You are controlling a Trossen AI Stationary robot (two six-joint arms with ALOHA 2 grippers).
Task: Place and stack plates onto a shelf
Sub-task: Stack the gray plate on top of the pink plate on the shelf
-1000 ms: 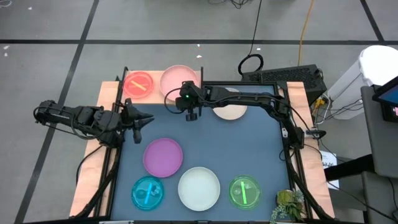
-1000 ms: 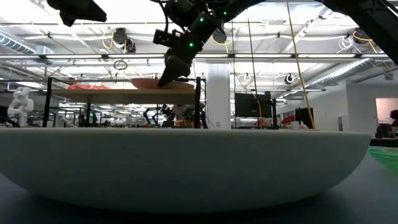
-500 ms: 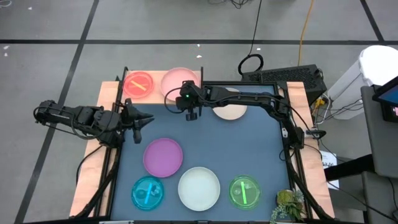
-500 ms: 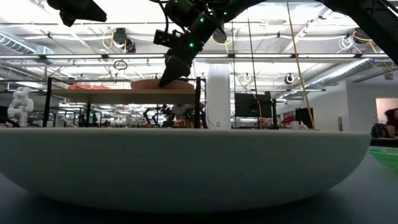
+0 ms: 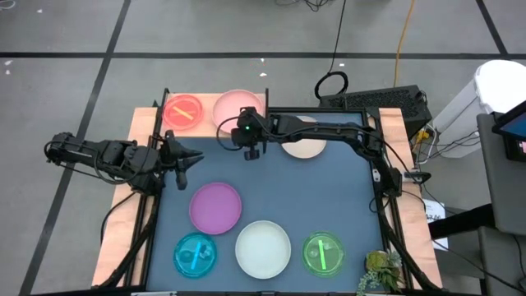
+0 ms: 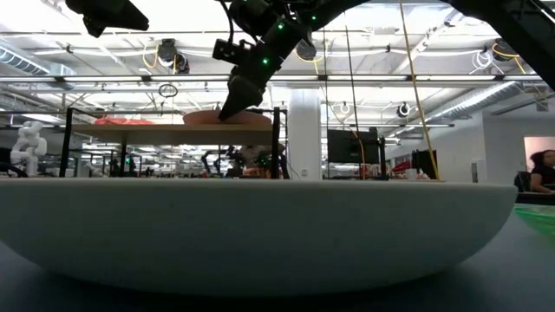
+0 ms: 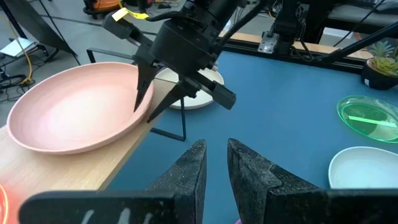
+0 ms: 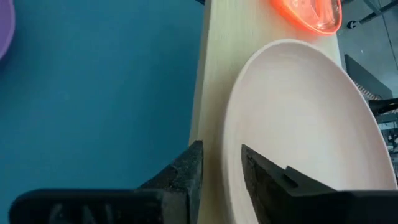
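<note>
Right now the pink plate [image 5: 234,107] sits on the shelf [image 7: 87,171], next to a small orange plate [image 5: 182,111]. It looks hard and smooth, so it would not bend, but I think it could slip or chip if it got bumped. It looks light enough for one gripper. Its rim curls up all the way round, and that thin edge is the best place to pinch it, with one finger inside and one outside.

The right gripper [image 7: 163,94] is at the near edge of the pink plate. Its two fingers are a little apart, with the rim at the gap between them. I cannot tell for sure if they squeeze the rim or only sit around it.

The left gripper [image 5: 187,162] waits off at the left side of the table, with its fingers spread apart and nothing in them.

More plates lie on the blue table [image 5: 329,197]: a purple plate [image 5: 215,206], a white plate [image 5: 263,247], a cyan plate [image 5: 196,254], a green plate [image 5: 323,252] and a cream plate [image 5: 306,148] partly under the right arm.
</note>
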